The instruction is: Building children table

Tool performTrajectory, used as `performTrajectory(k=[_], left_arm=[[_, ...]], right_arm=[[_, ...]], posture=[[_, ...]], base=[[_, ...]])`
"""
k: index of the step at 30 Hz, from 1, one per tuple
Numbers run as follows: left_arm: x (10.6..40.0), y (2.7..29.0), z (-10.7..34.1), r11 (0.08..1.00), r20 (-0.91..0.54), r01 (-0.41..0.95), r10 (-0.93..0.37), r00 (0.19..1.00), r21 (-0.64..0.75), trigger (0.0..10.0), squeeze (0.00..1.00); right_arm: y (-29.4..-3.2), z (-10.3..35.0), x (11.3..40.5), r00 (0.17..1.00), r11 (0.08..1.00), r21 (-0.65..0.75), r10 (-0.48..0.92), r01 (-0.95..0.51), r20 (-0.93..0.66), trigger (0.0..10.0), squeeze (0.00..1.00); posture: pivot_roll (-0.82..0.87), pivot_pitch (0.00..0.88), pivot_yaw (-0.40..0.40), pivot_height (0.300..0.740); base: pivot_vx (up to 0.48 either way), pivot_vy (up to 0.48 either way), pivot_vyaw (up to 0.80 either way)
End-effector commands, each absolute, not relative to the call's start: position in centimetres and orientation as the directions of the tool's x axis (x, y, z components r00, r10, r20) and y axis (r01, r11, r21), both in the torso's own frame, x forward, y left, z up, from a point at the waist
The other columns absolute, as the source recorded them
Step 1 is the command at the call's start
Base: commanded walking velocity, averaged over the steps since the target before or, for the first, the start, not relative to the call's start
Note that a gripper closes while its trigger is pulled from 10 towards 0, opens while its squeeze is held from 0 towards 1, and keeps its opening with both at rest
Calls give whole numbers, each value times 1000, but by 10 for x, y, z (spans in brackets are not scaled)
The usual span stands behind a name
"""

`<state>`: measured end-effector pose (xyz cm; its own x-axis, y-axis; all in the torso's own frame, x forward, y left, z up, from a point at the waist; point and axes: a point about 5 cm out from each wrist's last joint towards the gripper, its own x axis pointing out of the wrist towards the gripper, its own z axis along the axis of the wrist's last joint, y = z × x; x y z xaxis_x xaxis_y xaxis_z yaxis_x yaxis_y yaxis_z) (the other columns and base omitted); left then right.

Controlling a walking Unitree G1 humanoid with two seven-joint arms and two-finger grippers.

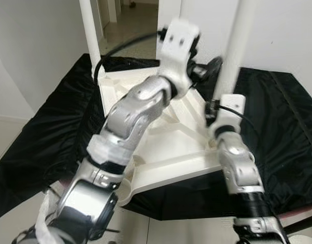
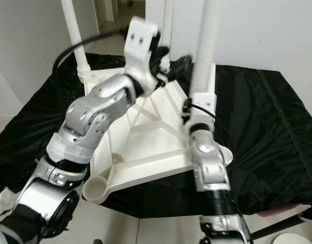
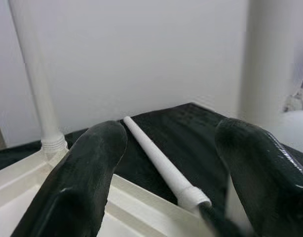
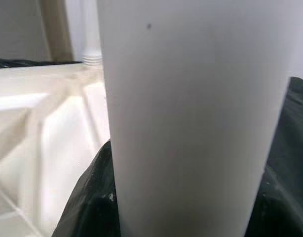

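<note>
A white plastic table top (image 1: pixel 166 152) lies upside down on a black cloth (image 1: pixel 44 137). One white leg (image 1: pixel 90 35) stands screwed into its far left corner. At the near right corner my right gripper (image 1: pixel 214 109) is shut on a second upright leg (image 1: pixel 235 46), whose wide shaft (image 4: pixel 191 123) sits between the black fingers. My left gripper (image 1: pixel 209 68) is raised over the far part of the table top and stands open (image 3: pixel 173 133) with nothing between its fingers. Beyond it a thin white leg (image 3: pixel 156 158) lies on the cloth.
The socket (image 2: pixel 95 189) at the near left corner of the table top stands open at the cloth's front edge. Pale floor tiles (image 1: pixel 13 147) lie to the left, white walls stand behind, and a doorway (image 1: pixel 130 20) opens at the back.
</note>
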<state>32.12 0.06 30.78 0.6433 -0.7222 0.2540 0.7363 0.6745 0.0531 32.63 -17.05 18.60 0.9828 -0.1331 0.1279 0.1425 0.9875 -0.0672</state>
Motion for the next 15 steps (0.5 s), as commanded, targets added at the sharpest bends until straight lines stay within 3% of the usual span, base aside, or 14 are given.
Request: performTrajectory(k=[1, 7, 15], left_arm=[[314, -3, 312, 637, 278, 764, -756, 593, 101, 10000, 0], [309, 6, 293, 634, 261, 758, -766, 587, 157, 10000, 0], [299, 10, 271, 596, 229, 783, -799, 556, 177, 10000, 0]], right_arm=[[-170, 193, 324, 977, 988, -67, -125, 138, 174, 10000, 0], [-191, 180, 315, 970, 972, -131, -173, 196, 170, 10000, 0], [-200, 174, 301, 973, 975, -157, -125, 157, 195, 10000, 0]], posture=[[3, 0, 0, 740], [-5, 0, 7, 740], [-5, 4, 13, 740]], base=[[0, 0, 0], [0, 0, 0], [0, 0, 0]])
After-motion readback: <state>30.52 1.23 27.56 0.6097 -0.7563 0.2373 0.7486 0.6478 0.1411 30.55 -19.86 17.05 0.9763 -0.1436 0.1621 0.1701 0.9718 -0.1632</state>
